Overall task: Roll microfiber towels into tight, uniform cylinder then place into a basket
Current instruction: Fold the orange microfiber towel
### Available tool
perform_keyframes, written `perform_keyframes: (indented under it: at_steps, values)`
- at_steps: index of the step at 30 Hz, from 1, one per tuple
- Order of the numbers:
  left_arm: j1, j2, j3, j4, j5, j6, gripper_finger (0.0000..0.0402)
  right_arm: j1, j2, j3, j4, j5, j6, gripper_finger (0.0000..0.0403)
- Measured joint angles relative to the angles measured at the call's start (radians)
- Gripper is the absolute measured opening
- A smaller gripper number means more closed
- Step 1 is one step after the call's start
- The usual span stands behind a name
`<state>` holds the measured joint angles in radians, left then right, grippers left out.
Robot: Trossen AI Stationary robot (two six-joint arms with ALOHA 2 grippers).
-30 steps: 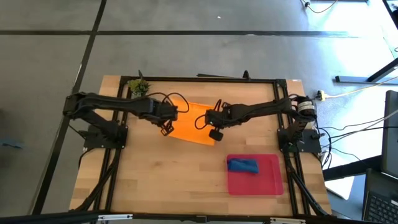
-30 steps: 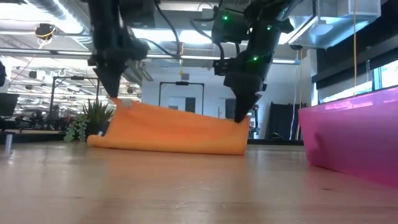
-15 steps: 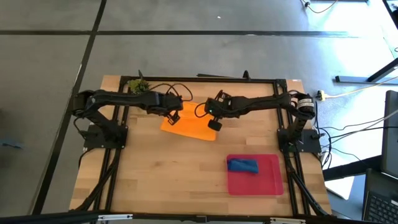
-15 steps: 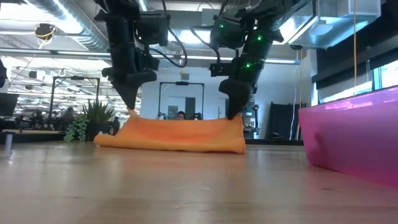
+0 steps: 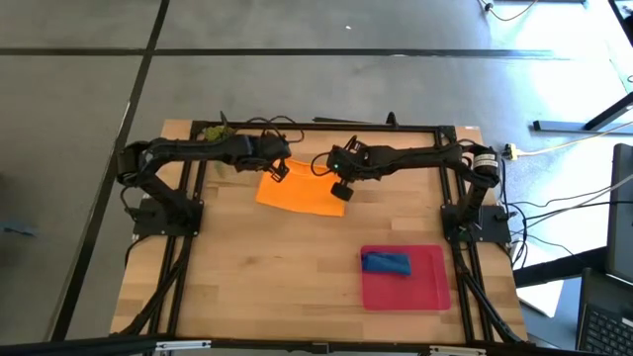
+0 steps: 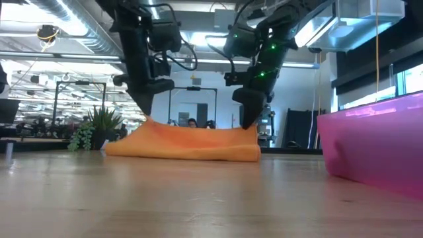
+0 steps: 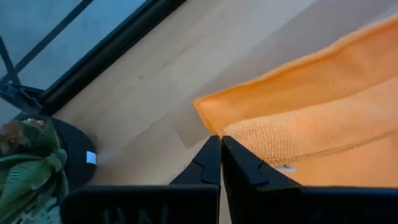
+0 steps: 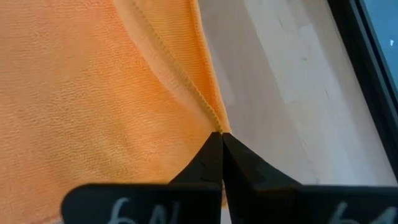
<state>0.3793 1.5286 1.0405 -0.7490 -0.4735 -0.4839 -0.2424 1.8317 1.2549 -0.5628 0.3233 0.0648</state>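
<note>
Carried toward the table's far edge since a second ago: orange towel (image 5: 300,194), folded over itself. Pinched shut at one corner by left gripper (image 7: 219,140), at the other by right gripper (image 8: 221,135), keeping the fold taut between them. Well behind both, blue towel (image 5: 386,262) rolled in red tray (image 5: 432,292).

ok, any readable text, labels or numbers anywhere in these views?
Right wrist view: pale handwritten marks on the right gripper's dark body, cut off at the picture's edge and unreadable.
Left wrist view: small white tag on the plant pot, too small to read.
Orange towel, blue towel, red tray: no print visible.
Nothing else legible.
</note>
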Motion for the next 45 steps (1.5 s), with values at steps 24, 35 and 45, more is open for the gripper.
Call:
perform_keyframes:
  at_steps: [24,35,45]
  values:
    - [0.01,0.005,0.0,0.095,-0.007,0.022,0.0,-0.001,0.0,0.0,0.005,-0.003,0.032,0.007]
    - [0.036,0.005,0.0,0.089,0.058,-0.017,0.0022,-0.001,0.0,0.0,0.005,-0.011,0.061,0.0119]
    - [0.056,0.005,0.0,0.087,0.103,0.003,0.0008,-0.001,0.0,0.0,0.005,-0.011,0.062,0.0119]
